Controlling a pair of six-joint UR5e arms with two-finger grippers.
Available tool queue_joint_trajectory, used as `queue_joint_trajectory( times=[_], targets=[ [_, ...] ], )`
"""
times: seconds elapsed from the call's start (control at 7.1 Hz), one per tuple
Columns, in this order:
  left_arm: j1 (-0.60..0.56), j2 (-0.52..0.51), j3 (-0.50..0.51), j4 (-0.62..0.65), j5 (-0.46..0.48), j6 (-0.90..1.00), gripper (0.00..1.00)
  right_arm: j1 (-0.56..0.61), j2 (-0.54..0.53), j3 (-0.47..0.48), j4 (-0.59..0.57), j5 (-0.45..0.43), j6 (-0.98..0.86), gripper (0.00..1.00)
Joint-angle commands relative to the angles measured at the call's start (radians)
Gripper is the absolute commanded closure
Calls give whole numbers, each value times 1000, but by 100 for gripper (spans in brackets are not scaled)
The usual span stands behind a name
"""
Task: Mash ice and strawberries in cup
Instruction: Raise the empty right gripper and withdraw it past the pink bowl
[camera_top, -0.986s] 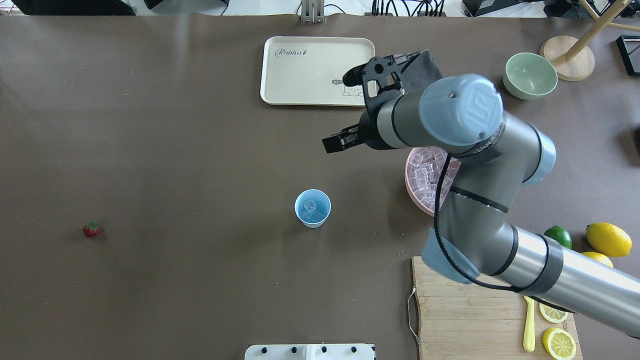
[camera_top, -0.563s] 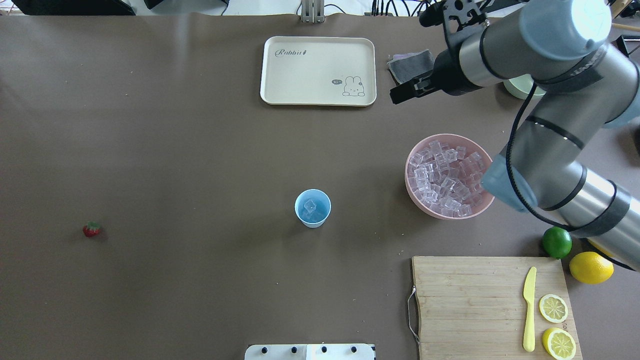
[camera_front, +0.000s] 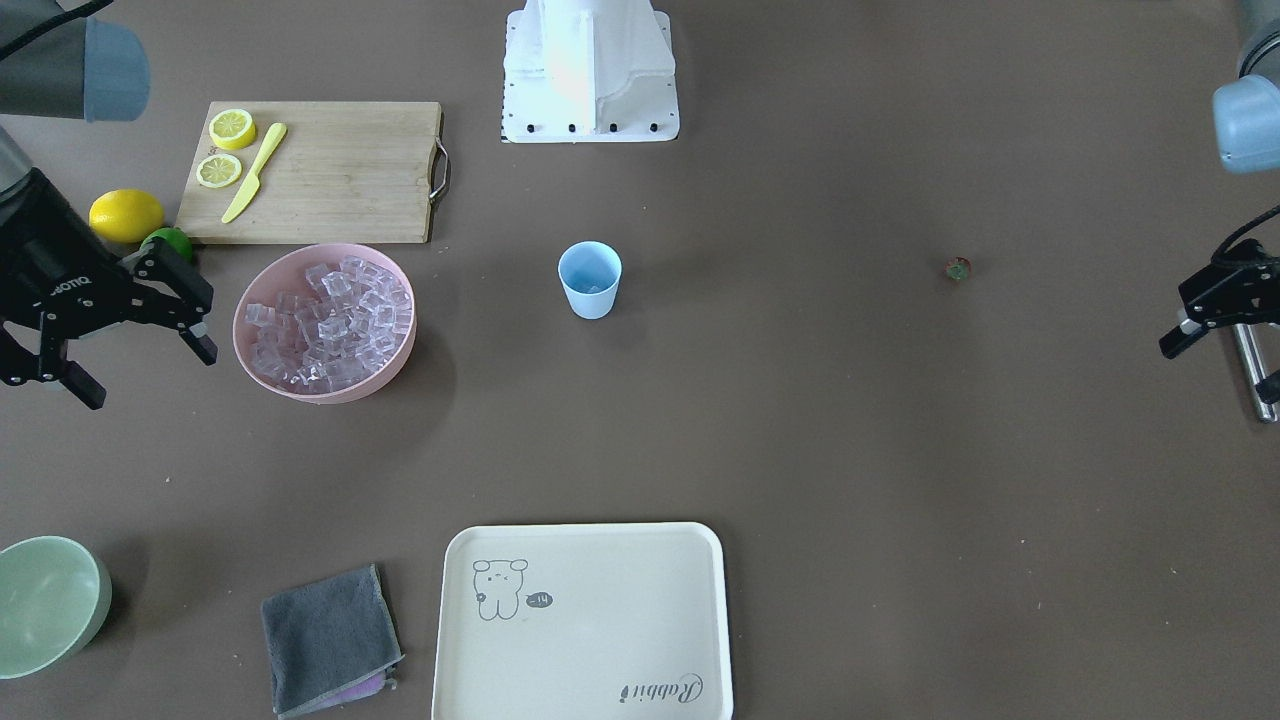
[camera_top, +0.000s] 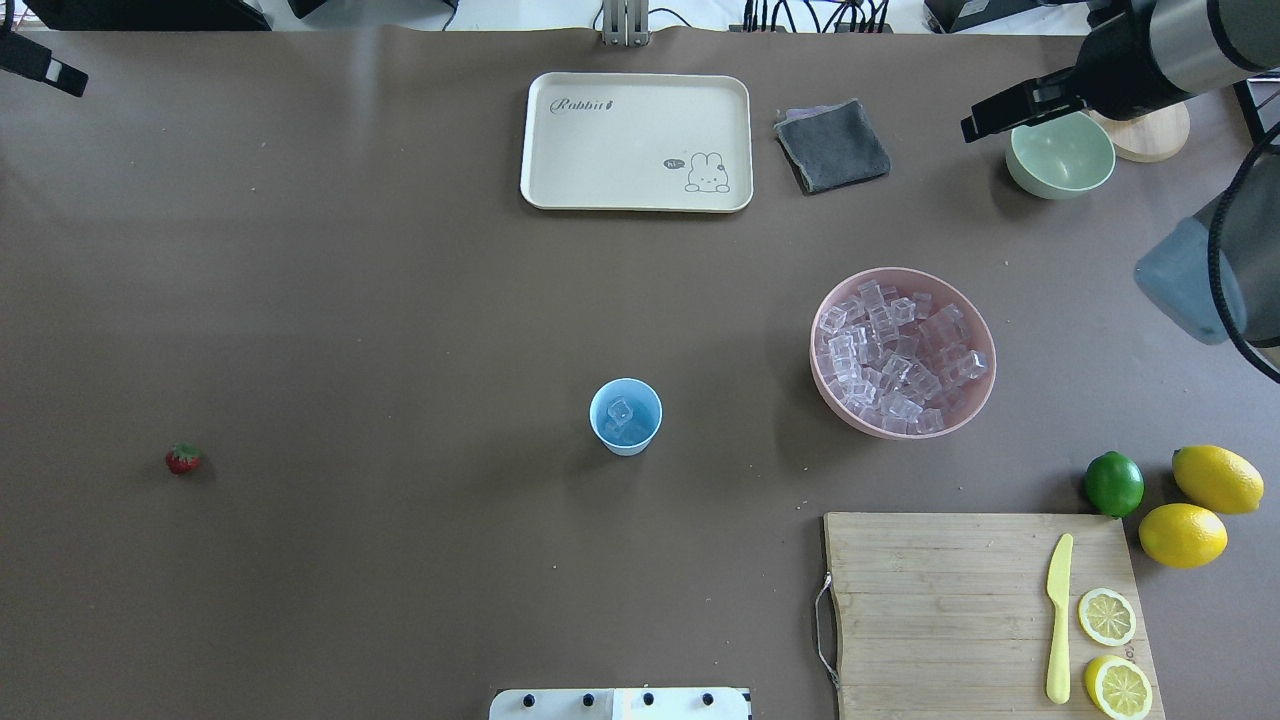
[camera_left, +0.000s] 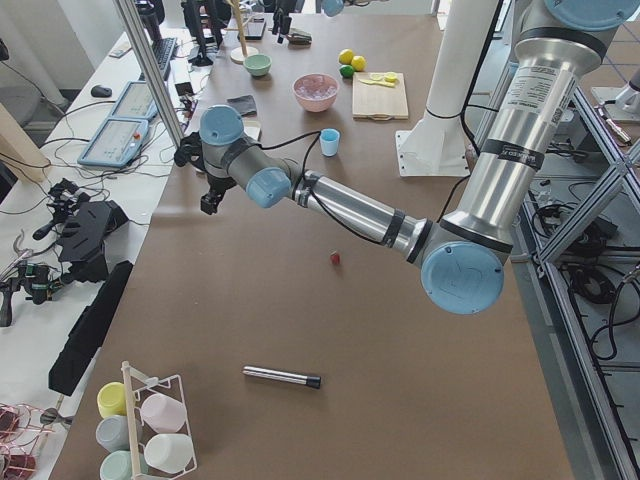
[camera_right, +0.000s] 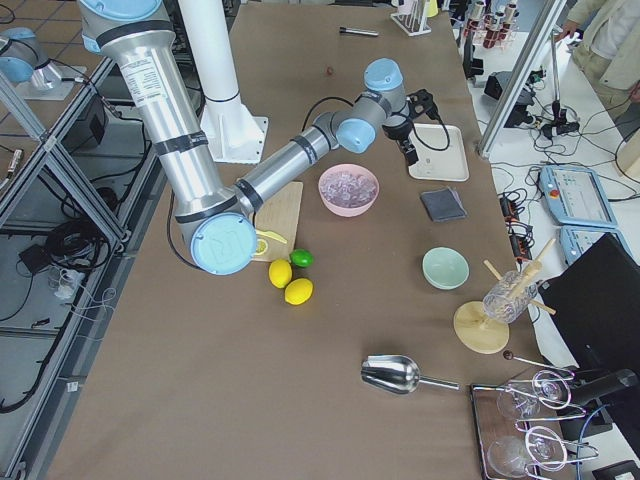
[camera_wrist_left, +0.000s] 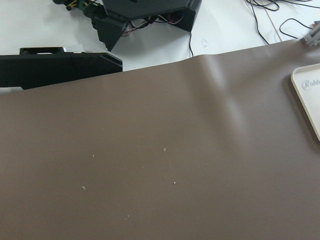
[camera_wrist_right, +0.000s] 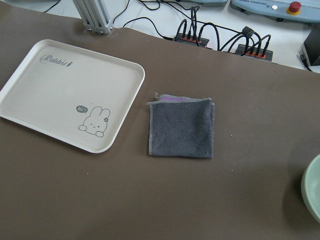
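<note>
The light blue cup stands upright mid-table with a clear ice cube inside; it also shows in the front view. More ice fills the pink bowl to its right. The small red strawberry lies alone far to the left, but on the right in the front view. My right gripper is open and empty, held high beyond the pink bowl near the green bowl. My left gripper looks open and empty, high over the table's far left corner.
A cream tray and a grey cloth lie at the back, with a green bowl at back right. A cutting board holds a yellow knife and lemon slices. Beside it are a lime and lemons. A metal rod lies at the left end.
My right arm has swung from above the pink bowl up and away to the back right, uncovering the bowl, cloth and cutting board. Cup and strawberry have not moved.
</note>
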Motion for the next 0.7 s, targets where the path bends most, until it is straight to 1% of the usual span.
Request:
queue_joint_trajectory(
  times=[0.0, 0.14, 0.28, 0.56],
  targets=[
    [90, 46, -21, -50, 6, 11, 3, 89, -65, -4, -3, 52, -28, 0],
    [136, 50, -19, -50, 6, 13, 3, 137, -122, 0, 2, 83, -35, 0],
    [186, 54, -19, -50, 7, 54, 4, 159, -159, 0, 0, 82, -51, 0],
    [207, 131, -21, -52, 7, 199, 3, 176, -213, -1, 2, 74, -52, 0]
  ],
)
